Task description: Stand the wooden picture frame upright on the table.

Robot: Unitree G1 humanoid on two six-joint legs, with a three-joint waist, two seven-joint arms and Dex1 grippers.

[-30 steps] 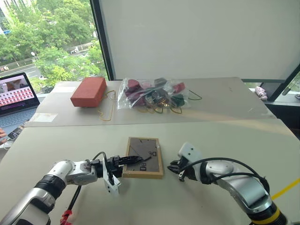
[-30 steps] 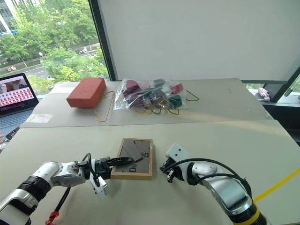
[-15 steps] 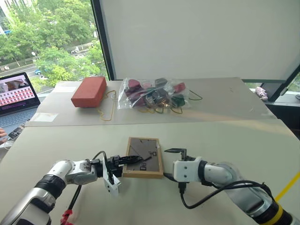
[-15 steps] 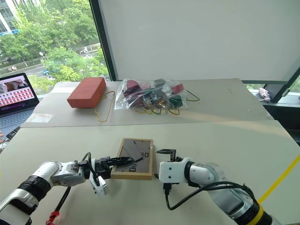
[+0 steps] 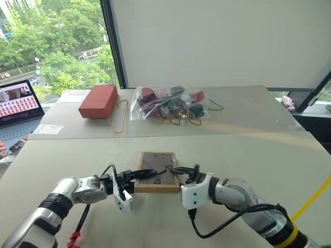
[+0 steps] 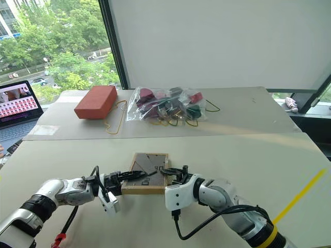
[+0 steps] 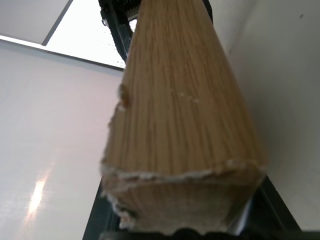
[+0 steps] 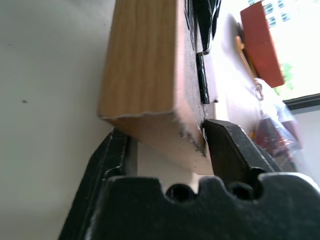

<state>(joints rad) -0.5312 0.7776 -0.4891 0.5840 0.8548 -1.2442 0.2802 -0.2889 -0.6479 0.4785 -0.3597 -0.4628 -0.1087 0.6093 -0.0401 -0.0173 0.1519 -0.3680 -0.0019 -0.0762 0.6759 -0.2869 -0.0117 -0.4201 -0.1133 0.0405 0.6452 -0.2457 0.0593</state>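
The wooden picture frame (image 5: 154,174) lies back-up on the pale table (image 5: 248,155), its dark backboard and prop leg showing. It appears slightly raised off the surface. My left gripper (image 5: 135,176) is shut on the frame's left edge; in the left wrist view the light wood edge (image 7: 175,100) fills the space between its fingers. My right gripper (image 5: 182,172) is closing on the frame's right edge. The right wrist view has the wood (image 8: 142,65) between the two black fingers (image 8: 227,147).
A red-orange block (image 5: 98,101) and a clear bag of coloured items (image 5: 168,106) sit on the far table, with a yellow cord (image 5: 120,121) between them. An open laptop (image 5: 18,103) stands at the far left. A yellow strap runs at the right.
My right gripper rolled over, moved left to the frame's right edge and began closing around it. The frame now looks tipped up a little. The left gripper kept its hold.
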